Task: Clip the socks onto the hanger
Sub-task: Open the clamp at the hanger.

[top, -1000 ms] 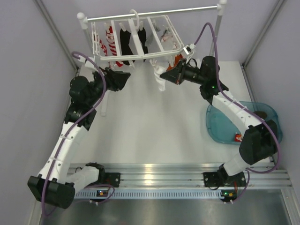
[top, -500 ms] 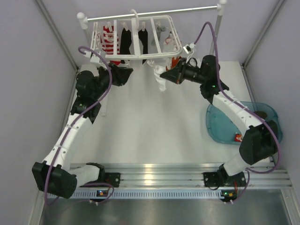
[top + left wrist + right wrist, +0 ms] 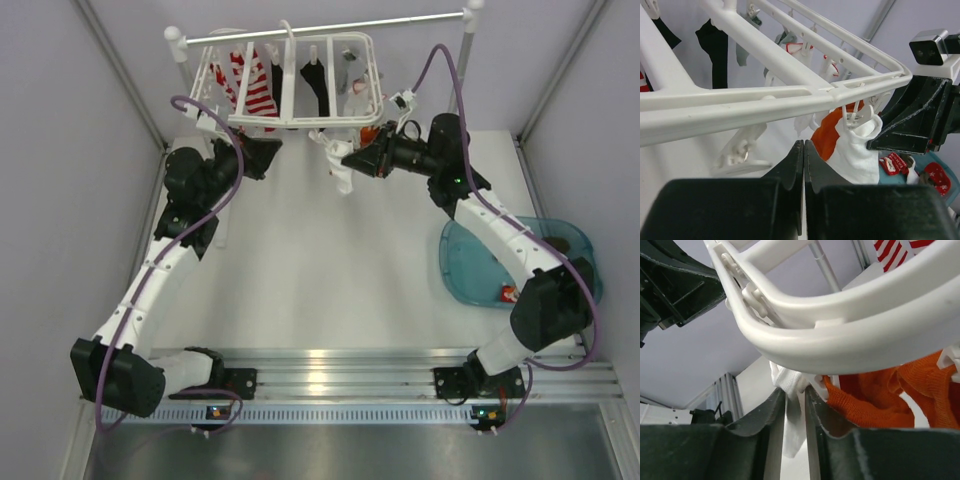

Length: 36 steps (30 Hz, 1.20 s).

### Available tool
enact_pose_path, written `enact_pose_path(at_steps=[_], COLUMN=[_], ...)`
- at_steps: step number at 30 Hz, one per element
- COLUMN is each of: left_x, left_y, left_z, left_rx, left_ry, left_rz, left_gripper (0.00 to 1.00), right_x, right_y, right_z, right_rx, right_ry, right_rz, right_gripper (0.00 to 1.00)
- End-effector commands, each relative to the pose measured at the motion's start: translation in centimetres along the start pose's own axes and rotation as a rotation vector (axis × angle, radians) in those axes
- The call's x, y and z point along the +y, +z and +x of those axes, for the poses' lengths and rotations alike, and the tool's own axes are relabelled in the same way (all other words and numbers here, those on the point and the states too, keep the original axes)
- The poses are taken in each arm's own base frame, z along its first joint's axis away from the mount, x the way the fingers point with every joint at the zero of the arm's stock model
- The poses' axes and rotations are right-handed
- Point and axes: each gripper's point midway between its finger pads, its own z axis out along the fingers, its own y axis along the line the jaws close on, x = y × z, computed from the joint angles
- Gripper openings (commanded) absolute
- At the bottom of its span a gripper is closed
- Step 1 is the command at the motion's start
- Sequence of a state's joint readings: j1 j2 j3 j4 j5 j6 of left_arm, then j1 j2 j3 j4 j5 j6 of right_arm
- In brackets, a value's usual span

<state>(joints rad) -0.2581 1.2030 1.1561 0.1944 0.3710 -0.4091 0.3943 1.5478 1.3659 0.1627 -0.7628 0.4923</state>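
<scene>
The white hanger [image 3: 300, 123] hangs from the rail with red-and-white striped [image 3: 258, 90] and black socks [image 3: 313, 85] clipped on. A white sock [image 3: 343, 165] and an orange sock [image 3: 370, 133] hang at its front right corner. My right gripper [image 3: 358, 155] is at that corner. In the right wrist view its jaws [image 3: 796, 389] stand narrowly open, with the white sock [image 3: 794, 425] between them and the orange sock [image 3: 875, 395] beside. My left gripper [image 3: 266, 152] is shut and empty under the hanger's front bar [image 3: 740, 105], its closed tips [image 3: 804, 143] pointing toward the white sock [image 3: 857, 155].
A silver rail [image 3: 330, 28] on white posts carries the hanger at the back. A blue tub [image 3: 470, 270] holding loose socks [image 3: 509, 293] sits at the right, beside the right arm. Grey walls close in on both sides.
My left gripper has shut and moved up to the hanger's front bar. The hanger has swung and tilted. My right jaws have eased apart around the white sock.
</scene>
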Motion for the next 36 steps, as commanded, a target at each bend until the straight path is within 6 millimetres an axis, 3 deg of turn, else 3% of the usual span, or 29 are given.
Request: enact_pose_path(at_steps=[1, 4, 9, 13, 14, 20, 26, 32, 36], left_x=[-2.2, -2.5, -2.7, -3.4, -3.5, -4.0, -2.0, 0.0, -0.3], left_y=[0.2, 0.2, -0.1, -0.9, -1.1, -3.5, -5.0, -4.4, -3.4], left_z=[-3.4, -3.1, -3.0, -3.3, -3.4, -4.2, -4.9, -4.8, -5.3], left_rx=[-0.089, -0.079, -0.073, -0.057, -0.050, -0.015, -0.019, -0.044, -0.068], left_ry=[0.047, 0.040, 0.036, 0.058, 0.072, 0.095, 0.133, 0.224, 0.340], left_rz=[0.078, 0.087, 0.090, 0.101, 0.100, 0.079, -0.010, -0.058, 0.003], left_gripper=[0.00, 0.00, 0.00, 0.19, 0.28, 0.47, 0.49, 0.47, 0.48], right_x=[1.4, 2.1, 2.8, 3.9, 4.1, 3.8, 2.1, 1.7, 1.2], right_y=[-0.7, -1.4, -2.4, -2.7, -2.8, -2.4, -2.1, -2.2, -2.3], right_z=[-3.2, -3.8, -3.8, -3.9, -4.1, -5.0, -5.6, -6.3, -6.5], right_rx=[-0.046, -0.049, -0.042, -0.042, -0.045, -0.066, -0.096, -0.111, -0.108], right_ry=[-0.132, -0.196, -0.242, -0.254, -0.257, -0.243, -0.238, -0.244, -0.248], right_rz=[-0.016, -0.006, 0.003, -0.018, -0.023, 0.009, 0.080, 0.090, 0.097], right_gripper=[0.24, 0.34, 0.37, 0.37, 0.37, 0.38, 0.38, 0.39, 0.39])
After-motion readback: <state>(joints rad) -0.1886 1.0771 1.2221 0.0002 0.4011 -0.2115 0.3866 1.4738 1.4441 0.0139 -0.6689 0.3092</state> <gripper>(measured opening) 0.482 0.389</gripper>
